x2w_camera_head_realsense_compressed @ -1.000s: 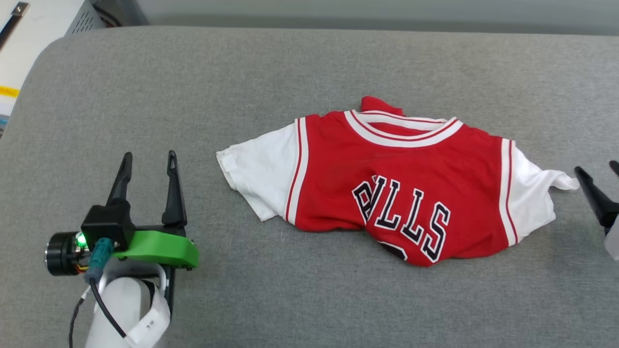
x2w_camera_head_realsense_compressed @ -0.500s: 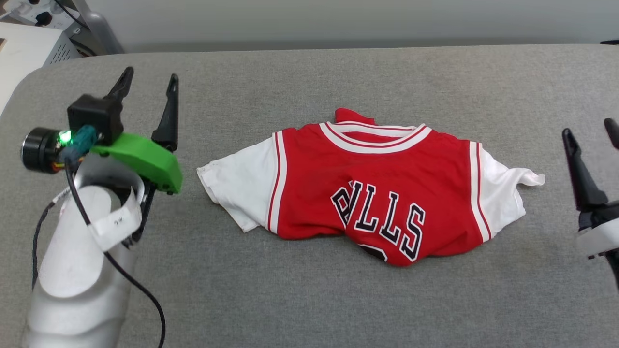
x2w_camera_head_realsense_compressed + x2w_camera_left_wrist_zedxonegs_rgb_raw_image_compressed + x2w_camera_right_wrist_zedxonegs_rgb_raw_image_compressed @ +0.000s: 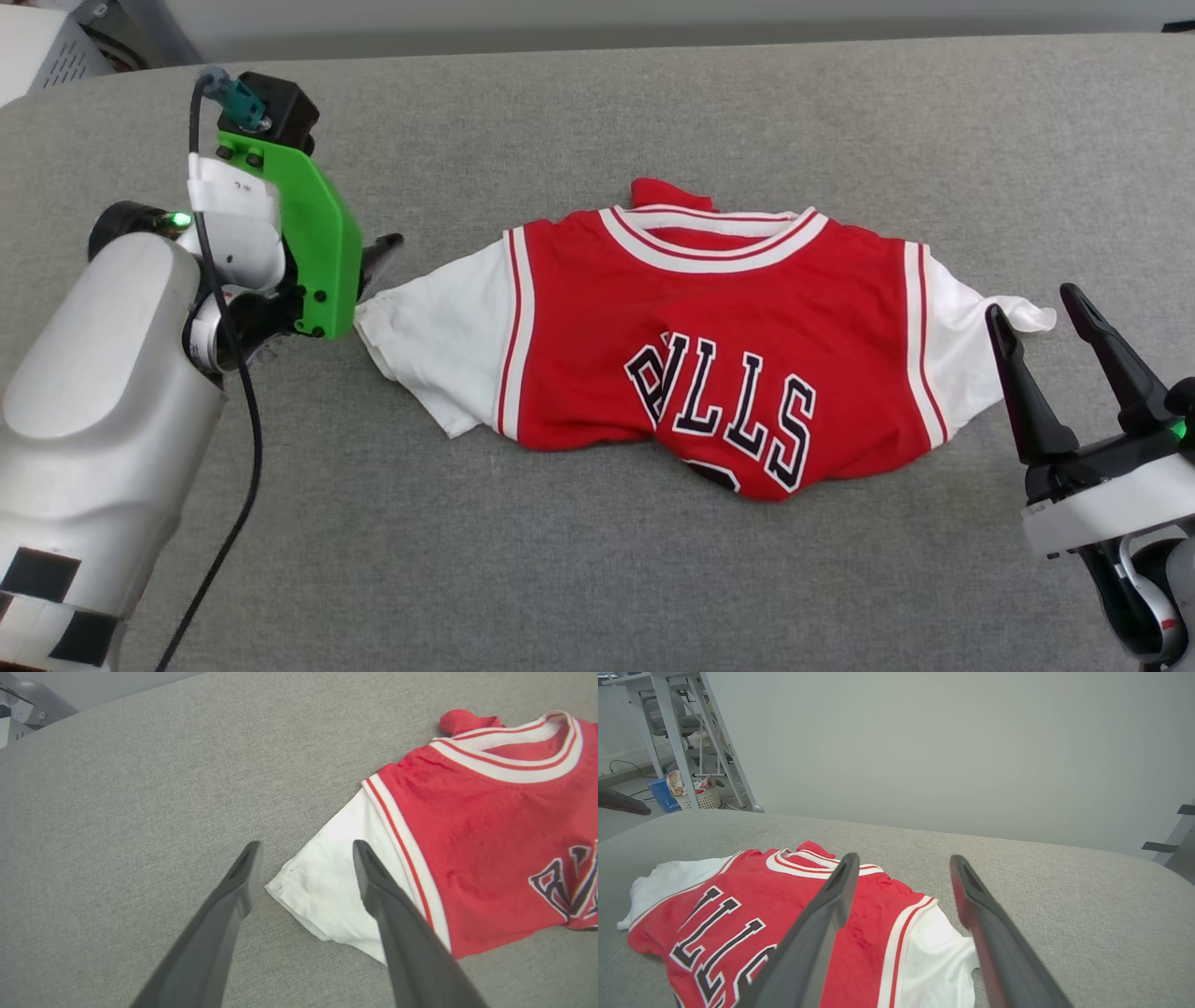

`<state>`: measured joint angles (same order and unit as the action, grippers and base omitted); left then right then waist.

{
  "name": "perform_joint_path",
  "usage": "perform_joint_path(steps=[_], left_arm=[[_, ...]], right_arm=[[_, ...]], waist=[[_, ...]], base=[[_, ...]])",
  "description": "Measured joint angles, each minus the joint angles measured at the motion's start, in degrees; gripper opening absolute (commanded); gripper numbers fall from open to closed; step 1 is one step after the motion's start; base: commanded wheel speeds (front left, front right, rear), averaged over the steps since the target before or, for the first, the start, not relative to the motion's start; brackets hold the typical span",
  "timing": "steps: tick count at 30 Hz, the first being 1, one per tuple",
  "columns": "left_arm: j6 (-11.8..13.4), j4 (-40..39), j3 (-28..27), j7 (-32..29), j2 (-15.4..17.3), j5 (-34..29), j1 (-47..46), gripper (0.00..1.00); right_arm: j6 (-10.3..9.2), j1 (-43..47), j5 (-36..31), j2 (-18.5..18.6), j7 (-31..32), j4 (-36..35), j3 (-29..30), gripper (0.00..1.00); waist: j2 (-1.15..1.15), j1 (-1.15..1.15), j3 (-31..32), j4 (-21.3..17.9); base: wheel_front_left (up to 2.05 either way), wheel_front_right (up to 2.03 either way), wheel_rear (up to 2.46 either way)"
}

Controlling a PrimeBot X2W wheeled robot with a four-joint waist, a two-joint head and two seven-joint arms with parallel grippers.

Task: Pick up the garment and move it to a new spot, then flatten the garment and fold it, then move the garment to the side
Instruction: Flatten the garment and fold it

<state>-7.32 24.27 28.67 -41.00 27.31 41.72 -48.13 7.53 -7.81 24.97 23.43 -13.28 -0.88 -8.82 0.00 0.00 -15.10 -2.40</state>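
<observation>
The left arm's pale forearm rises from the lower left of the head view. Its wrist is turned so that the left gripper, behind a green wrist bracket, points rightward at the red jersey T-shirt. In the left wrist view its jaws are spread wide and hold nothing. One finger is over the grey fabric surface and the other over the white left sleeve, so they straddle the sleeve's corner. They do not touch the cloth yet.

The right gripper stands at the lower right, its fingers angled up and slightly left. It is also spread and empty, with its tips just beside the end of the right sleeve.

The T-shirt lies print-up on the middle of the surface. Its striped collar points away from the robot, and its long axis runs sleeve to sleeve, left to right. The near hem is crumpled, which tilts the black lettering.
</observation>
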Motion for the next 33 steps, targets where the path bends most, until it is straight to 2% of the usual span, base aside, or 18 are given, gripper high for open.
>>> perform_joint_path(steps=[5, 10, 17, 18, 19, 26, 33], left_arm=[[0.00, 5.81, 2.99, -5.06, 1.92, 1.25, -2.25, 1.00], [0.00, 9.83, 6.27, -7.73, 2.20, 3.18, -2.58, 1.00], [0.00, 11.61, 10.65, -8.38, 3.71, 5.10, -3.70, 1.00], [0.00, 11.45, 11.35, -7.92, 3.89, 5.61, -3.91, 0.09], [0.00, 11.32, 11.98, -7.27, 4.09, 5.94, -3.98, 0.00], [-0.01, 10.12, 14.71, 5.53, 5.94, 6.31, -3.72, 0.00], [-0.01, 9.14, 12.68, 15.26, 9.11, 6.69, -3.54, 0.00]], right_arm=[[0.00, -0.79, -0.01, 0.03, -0.02, 0.10, -1.74, 1.00], [0.00, -2.87, -0.01, 0.16, -0.13, 0.65, -2.90, 1.00], [0.00, -3.46, -0.01, 0.42, -0.65, 2.33, -3.65, 1.00], [0.00, -3.58, -0.01, 0.45, -0.68, 2.53, -3.67, 1.00], [0.00, -3.76, -0.01, 0.46, -0.69, 2.70, -3.68, 1.00], [0.00, -4.63, -0.20, 2.16, -1.12, 2.87, -1.54, 1.00], [0.00, -6.34, -0.21, 8.15, -0.30, 2.13, 2.13, 1.00]], waist=[[0.00, 0.00, -2.28, -1.19], [0.00, 0.00, -4.50, -2.62], [0.00, 0.00, -6.56, -3.93], [0.00, 0.00, -6.66, -3.93], [0.00, 0.00, -6.64, -3.90], [0.00, 0.00, -4.94, -3.27], [0.00, 0.00, -2.70, -1.59]], base=[[0.00, 0.00, 0.00], [0.00, 0.00, 0.00], [0.00, 0.00, 0.00], [0.00, 0.00, 0.00], [0.00, 0.00, 0.00], [0.00, 0.00, 0.00], [0.00, 0.00, 0.00]])
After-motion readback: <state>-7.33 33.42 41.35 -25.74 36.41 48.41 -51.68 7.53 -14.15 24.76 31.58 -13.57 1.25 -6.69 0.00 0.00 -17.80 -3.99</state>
